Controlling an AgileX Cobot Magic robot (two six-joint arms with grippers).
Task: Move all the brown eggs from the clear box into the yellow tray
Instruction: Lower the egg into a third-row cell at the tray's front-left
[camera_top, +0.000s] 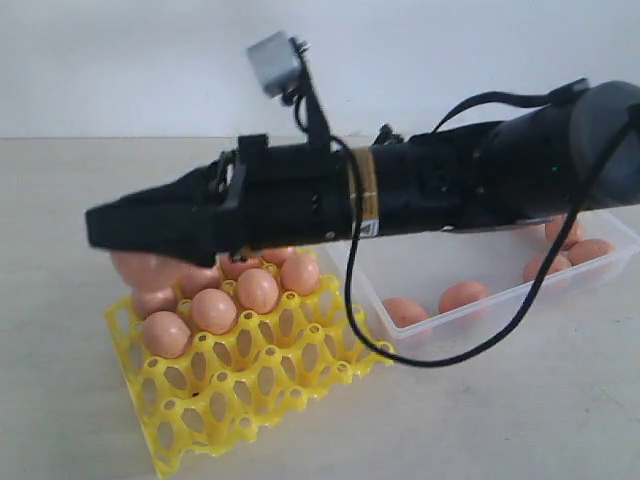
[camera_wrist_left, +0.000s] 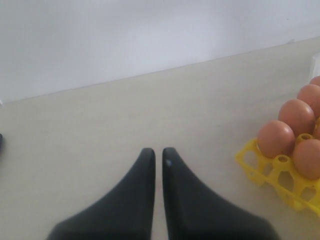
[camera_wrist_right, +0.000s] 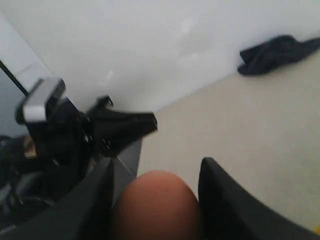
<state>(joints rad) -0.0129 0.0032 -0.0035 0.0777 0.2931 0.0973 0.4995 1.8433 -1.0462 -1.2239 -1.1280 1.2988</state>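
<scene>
My right gripper (camera_top: 100, 228) reaches across from the right and is shut on a brown egg (camera_top: 140, 268) held high, in line with the back left corner of the yellow tray (camera_top: 250, 385). In the right wrist view that egg (camera_wrist_right: 157, 205) fills the gap between the two fingers of the gripper (camera_wrist_right: 157, 166). Several brown eggs (camera_top: 213, 310) sit in the tray's back cups; the front cups hold none. The clear box (camera_top: 470, 322) to the right holds several more eggs (camera_top: 463, 296). My left gripper (camera_wrist_left: 158, 152) is shut on nothing, well above bare table, left of the tray's corner (camera_wrist_left: 255, 167) and its eggs (camera_wrist_left: 276, 138).
The right arm (camera_top: 450, 185) and its looping black cable (camera_top: 440, 355) hang over the tray and the box. A dark crumpled object (camera_wrist_right: 280, 52) lies on the table by the white wall. The other arm's body (camera_wrist_right: 55, 140) stands close beside the right gripper.
</scene>
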